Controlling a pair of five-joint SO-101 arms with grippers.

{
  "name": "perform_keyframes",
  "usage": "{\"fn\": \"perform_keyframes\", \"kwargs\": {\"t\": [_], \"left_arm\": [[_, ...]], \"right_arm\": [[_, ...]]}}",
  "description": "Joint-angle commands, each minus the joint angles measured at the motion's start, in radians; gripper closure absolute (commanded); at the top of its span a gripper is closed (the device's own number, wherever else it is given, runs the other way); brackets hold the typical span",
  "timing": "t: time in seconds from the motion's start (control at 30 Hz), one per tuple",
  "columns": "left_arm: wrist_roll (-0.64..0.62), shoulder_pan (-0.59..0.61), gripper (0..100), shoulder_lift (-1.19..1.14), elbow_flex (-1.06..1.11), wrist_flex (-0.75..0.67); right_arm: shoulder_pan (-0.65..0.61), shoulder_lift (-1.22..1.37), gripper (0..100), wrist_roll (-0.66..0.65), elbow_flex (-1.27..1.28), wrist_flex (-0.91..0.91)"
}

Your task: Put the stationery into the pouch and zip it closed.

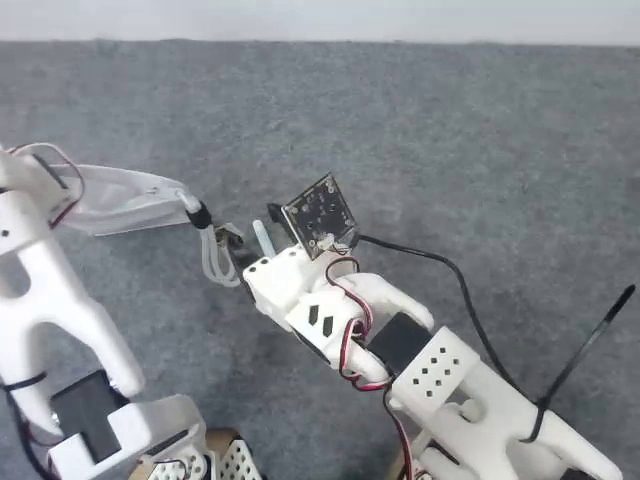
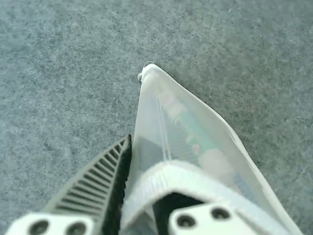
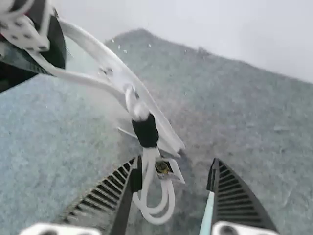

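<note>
The white translucent pouch (image 1: 130,203) hangs above the grey table, held at one end by my left gripper (image 1: 62,192). In the left wrist view that gripper (image 2: 142,164) is shut on the pouch's rim (image 2: 166,176), and stationery (image 2: 193,139) shows through the pouch wall (image 2: 220,142). At the pouch's other end sit a black zipper pull (image 1: 200,215) and a white cord loop (image 1: 215,262). My right gripper (image 1: 250,236) is at that end. In the right wrist view it (image 3: 173,164) stands open with the cord loop (image 3: 156,198) between its fingers, close to one finger (image 3: 110,198), below the black pull (image 3: 145,131).
Grey carpet-like table surface (image 1: 450,130) stretches on all sides, with a pale wall behind it. A black cable (image 1: 450,275) runs along the right arm, and a black strip (image 1: 590,345) sticks up near its base.
</note>
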State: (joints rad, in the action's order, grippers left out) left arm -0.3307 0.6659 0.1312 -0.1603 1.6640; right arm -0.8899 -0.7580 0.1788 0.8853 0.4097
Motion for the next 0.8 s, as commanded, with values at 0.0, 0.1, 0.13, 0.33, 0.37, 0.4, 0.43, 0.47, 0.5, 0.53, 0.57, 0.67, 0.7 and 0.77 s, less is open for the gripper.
{"fn": "perform_keyframes", "kwargs": {"t": [0.0, 0.1, 0.13, 0.33, 0.37, 0.4, 0.43, 0.47, 0.5, 0.53, 0.57, 0.67, 0.7, 0.77], "left_arm": [[0.003, 0.014, 99, 0.014, -0.035, -0.038], [0.002, 0.018, 99, 0.014, -0.035, -0.040], [0.002, 0.018, 99, 0.014, -0.035, -0.040], [0.002, 0.018, 99, 0.014, -0.035, -0.040], [0.002, 0.018, 99, 0.014, -0.035, -0.038], [0.002, 0.018, 99, 0.014, -0.035, -0.038], [0.002, 0.018, 99, 0.014, -0.035, -0.038], [0.002, 0.018, 99, 0.014, -0.035, -0.038], [0.002, 0.018, 99, 0.014, -0.035, -0.038], [0.002, 0.018, 99, 0.014, -0.035, -0.038], [0.002, 0.018, 99, 0.014, -0.035, -0.038], [0.002, 0.018, 99, 0.014, -0.033, -0.037], [0.002, 0.018, 99, 0.014, -0.033, -0.035], [0.002, 0.018, 99, 0.014, -0.033, -0.035]], "right_arm": [[0.027, 0.059, 78.8, -0.008, -0.074, 0.059], [0.035, 0.157, 78.8, -0.006, -0.146, 0.130], [0.035, 0.193, 78.9, 0.003, -0.170, 0.150], [0.077, 0.383, 78.9, 0.086, -0.296, 0.203], [0.084, 0.415, 78.9, 0.086, -0.316, 0.206], [0.085, 0.446, 78.9, 0.086, -0.334, 0.205], [0.087, 0.479, 78.9, 0.087, -0.353, 0.205], [0.087, 0.513, 78.9, 0.087, -0.370, 0.205], [0.085, 0.549, 79.0, 0.087, -0.388, 0.205], [0.085, 0.584, 79.0, 0.087, -0.408, 0.205], [0.087, 0.621, 79.0, 0.087, -0.431, 0.206], [0.087, 0.727, 79.0, 0.086, -0.499, 0.206], [0.087, 0.760, 79.0, 0.086, -0.520, 0.206], [0.087, 0.828, 79.0, 0.084, -0.569, 0.206]]}}
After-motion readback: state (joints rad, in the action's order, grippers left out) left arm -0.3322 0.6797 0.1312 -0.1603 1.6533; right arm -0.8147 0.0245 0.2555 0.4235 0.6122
